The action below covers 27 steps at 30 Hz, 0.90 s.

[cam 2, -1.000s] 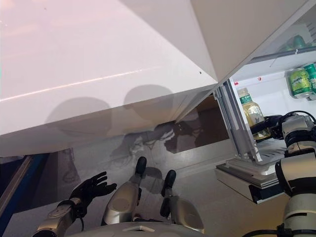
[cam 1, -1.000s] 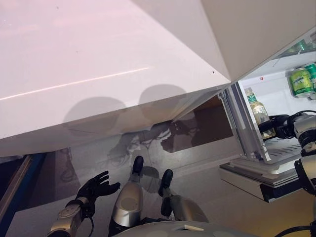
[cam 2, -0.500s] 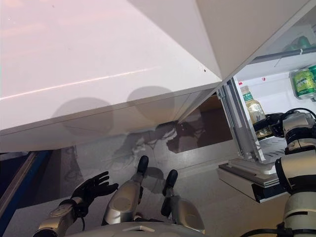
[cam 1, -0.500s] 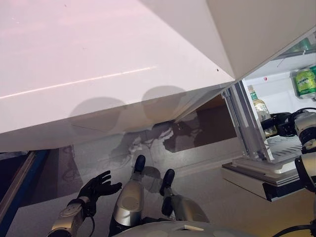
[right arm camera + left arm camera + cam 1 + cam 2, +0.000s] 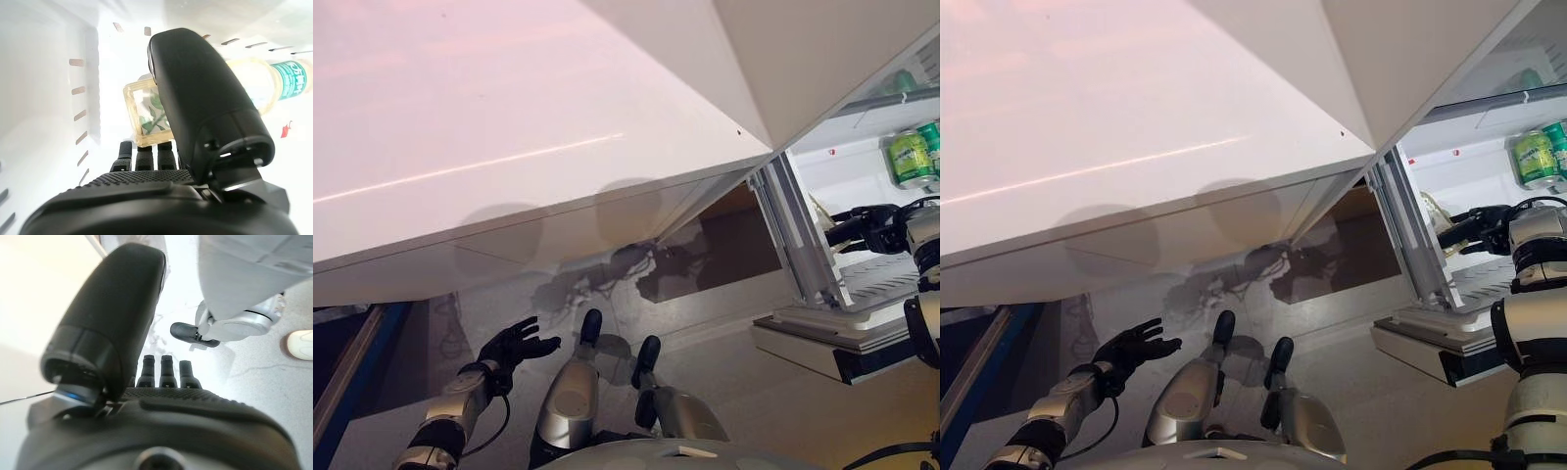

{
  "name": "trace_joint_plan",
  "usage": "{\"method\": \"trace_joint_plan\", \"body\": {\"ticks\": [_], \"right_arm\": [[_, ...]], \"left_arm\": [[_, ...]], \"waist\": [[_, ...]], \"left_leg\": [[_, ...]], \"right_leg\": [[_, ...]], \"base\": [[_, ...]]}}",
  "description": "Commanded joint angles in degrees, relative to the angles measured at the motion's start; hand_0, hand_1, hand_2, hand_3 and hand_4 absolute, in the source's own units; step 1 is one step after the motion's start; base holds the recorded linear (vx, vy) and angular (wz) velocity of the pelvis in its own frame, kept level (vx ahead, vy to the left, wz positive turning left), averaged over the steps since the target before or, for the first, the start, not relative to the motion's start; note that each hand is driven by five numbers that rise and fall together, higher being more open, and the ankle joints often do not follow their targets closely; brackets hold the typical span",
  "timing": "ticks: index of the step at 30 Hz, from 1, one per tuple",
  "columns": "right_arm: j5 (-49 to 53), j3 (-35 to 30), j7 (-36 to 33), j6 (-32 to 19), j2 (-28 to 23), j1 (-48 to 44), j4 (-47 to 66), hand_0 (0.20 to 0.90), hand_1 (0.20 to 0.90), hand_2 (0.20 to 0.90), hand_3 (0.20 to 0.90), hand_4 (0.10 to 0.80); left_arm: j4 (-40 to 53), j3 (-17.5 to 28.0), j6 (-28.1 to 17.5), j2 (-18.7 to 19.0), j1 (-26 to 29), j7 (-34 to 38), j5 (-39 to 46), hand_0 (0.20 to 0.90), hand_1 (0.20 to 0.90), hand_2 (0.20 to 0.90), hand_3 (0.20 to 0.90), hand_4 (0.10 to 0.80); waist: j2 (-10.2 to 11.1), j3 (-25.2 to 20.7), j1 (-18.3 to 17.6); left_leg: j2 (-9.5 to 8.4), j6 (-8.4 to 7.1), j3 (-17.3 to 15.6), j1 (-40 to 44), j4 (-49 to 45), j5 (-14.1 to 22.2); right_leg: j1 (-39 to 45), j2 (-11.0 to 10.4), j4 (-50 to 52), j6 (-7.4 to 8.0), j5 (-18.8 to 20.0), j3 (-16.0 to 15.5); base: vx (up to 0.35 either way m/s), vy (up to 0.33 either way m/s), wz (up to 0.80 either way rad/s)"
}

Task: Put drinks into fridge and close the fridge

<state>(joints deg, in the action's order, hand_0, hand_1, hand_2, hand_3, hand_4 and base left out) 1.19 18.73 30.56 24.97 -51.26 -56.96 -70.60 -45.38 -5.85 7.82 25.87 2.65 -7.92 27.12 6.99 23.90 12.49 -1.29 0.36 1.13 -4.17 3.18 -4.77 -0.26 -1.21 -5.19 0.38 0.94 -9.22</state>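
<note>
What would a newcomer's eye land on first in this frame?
First the broad white open fridge door, which fills the upper left of the head views. Then the lit fridge interior at right, where the right hand reaches in with straight fingers beside a pale-yellow drink bottle lying on the shelf, green cans farther in. The left hand hangs open low at left, holding nothing.

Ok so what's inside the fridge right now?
Green cans stand at the back. Nearer, a pale tea bottle lies past the open right hand, over the ribbed shelf. The door frame hides the rest of the fridge.
</note>
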Motion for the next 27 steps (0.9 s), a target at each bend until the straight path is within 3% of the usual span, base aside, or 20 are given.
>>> {"method": "trace_joint_plan", "body": {"ticks": [1,10,19,23,27], "right_arm": [[2.27,4.71,-5.55,-1.06,-6.13,-3.85,0.83,0.900,0.900,0.900,0.900,0.800],[4.89,3.72,-9.28,-4.90,-9.91,-3.54,4.31,0.900,0.900,0.900,0.900,0.800],[14.87,-2.19,-22.02,-9.87,-16.47,2.07,27.63,0.900,0.900,0.900,0.900,0.800],[16.73,-15.09,-31.13,-12.67,-16.51,13.81,45.21,0.900,0.900,0.900,0.900,0.800],[15.70,-27.03,-37.94,-15.75,-13.25,26.16,58.40,0.900,0.900,0.900,0.900,0.800]], "left_arm": [[-1.87,-1.83,0.39,2.22,-4.04,0.69,1.30,0.900,0.900,0.900,0.900,0.800],[-6.42,-1.98,0.58,0.95,-3.98,0.08,0.06,0.900,0.900,0.900,0.900,0.800],[-9.74,-2.42,0.56,-0.87,-4.33,-0.39,0.18,0.900,0.900,0.900,0.900,0.800],[-10.92,-1.26,0.09,-2.55,-4.56,-1.14,-0.54,0.900,0.900,0.900,0.900,0.800],[-11.30,0.21,-0.29,-3.89,-5.21,-1.35,-1.94,0.900,0.900,0.900,0.900,0.800]], "waist": [[-0.34,-5.87,-1.43],[-0.48,-9.51,-3.86],[-1.76,-14.34,-8.43],[-2.95,-16.68,-11.27],[-3.74,-17.87,-13.51]], "left_leg": [[-1.28,0.51,1.29,-2.18,-0.46,3.28],[-1.07,0.37,0.01,0.90,0.49,3.61],[-1.01,0.10,-1.64,4.13,1.21,4.62],[-1.03,0.38,-2.20,5.51,0.94,5.51],[-1.02,0.86,-2.29,6.24,-0.46,6.61]], "right_leg": [[-5.02,0.59,2.22,3.16,3.83,0.24],[-2.89,0.45,1.64,3.46,3.54,1.26],[-0.98,-0.03,1.05,4.03,2.99,2.81],[-0.18,0.02,1.73,3.88,1.86,4.26],[0.34,0.03,3.92,3.38,0.07,5.57]], "base": [[-0.010,0.024,-0.08],[0.008,0.036,-0.04],[0.003,0.066,-0.09],[0.009,0.046,-0.06],[0.006,0.006,-0.03]]}}
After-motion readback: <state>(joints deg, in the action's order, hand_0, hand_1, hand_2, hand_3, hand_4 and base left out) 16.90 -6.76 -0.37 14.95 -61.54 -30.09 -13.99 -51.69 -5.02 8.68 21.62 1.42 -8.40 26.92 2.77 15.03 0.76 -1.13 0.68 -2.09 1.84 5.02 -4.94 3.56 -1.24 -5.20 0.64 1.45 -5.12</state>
